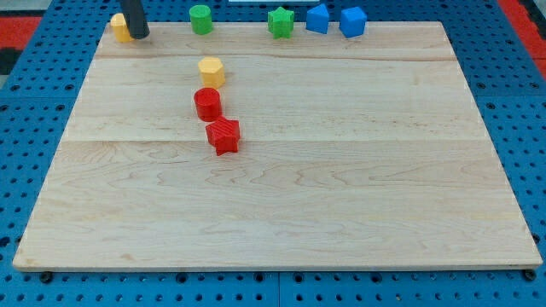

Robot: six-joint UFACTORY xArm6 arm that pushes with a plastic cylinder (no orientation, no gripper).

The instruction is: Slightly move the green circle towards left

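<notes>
Nearer on the surface [281, 213]: red star [223, 136], red cylinder [207, 103], yellow hexagon [212, 72]. Far edge: green circle [200, 19], light, rigid, likely sliding easily; best pushed from its right flank. My tip [139, 36] left of it; no fingers fitted.

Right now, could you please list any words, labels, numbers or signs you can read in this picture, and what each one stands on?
None: no text, number or sign shows on the wooden board, on the green circle, on the other blocks, or on my tip.
</notes>
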